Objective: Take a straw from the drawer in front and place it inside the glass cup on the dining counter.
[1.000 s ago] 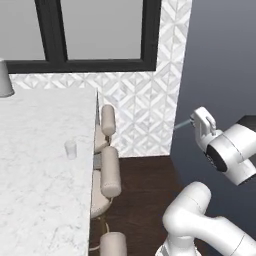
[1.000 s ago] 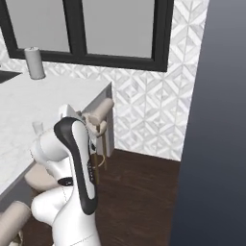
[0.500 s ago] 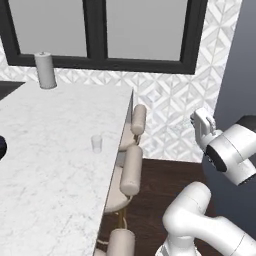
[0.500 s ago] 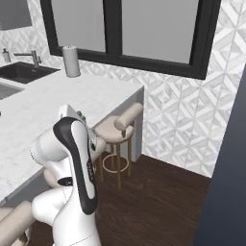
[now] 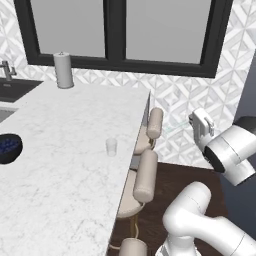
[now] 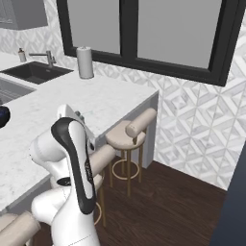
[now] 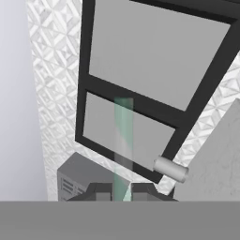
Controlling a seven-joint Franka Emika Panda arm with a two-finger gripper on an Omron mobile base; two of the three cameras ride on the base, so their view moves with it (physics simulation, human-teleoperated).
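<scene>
Right, nearest me first: my gripper (image 7: 121,193) is pinched fully shut on the straw (image 7: 123,140), which runs out from between the tips as a pale greenish translucent strip. From the left base camera the gripper (image 5: 200,125) hangs out past the counter's end, above the floor beyond the stools (image 5: 146,175), with the faint straw (image 5: 176,125) pointing towards the counter.

Taking the glass cup (image 5: 111,147) as my landmark: it stands upright on the dining counter (image 5: 65,165), close to the stool-side edge, and my gripper is well apart from it, off past that edge. Further back from the cup stands the paper-towel roll (image 5: 63,70), by the window (image 5: 120,30); a dark bowl (image 5: 9,148) sits off to the cup's other side.

My worries, as I judge them: the straw is slim and lightly held, so it could pivot or slip in transit. The cup's mouth is small, so a tilted straw could strike the rim and tip it. The stools crowd the arm's path.

I can read no writing, brands or labels anywhere.
</scene>
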